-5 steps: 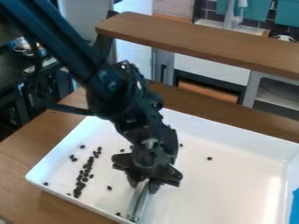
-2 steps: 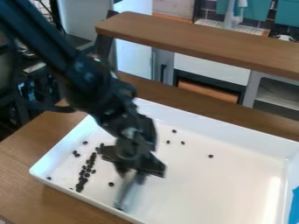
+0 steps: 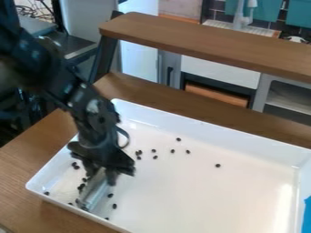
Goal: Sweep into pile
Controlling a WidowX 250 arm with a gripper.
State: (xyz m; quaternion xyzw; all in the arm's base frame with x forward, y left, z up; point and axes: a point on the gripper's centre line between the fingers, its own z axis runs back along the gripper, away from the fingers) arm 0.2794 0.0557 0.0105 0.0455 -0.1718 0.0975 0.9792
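The pincer [image 3: 101,174] grips the sweeping tool [image 3: 93,195], apparently a metal strip; its long axis slopes toward the tray's [image 3: 213,132] near edge. Uncollected beans [image 3: 138,158] lie rightward, toward the far edge.

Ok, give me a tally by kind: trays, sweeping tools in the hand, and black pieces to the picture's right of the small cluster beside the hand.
White tray: 1
Sweeping tool: 1
Black pieces right of the cluster: 6
Total: 8
Left out: the cluster and the pieces around the hand, some touching or partly hidden.
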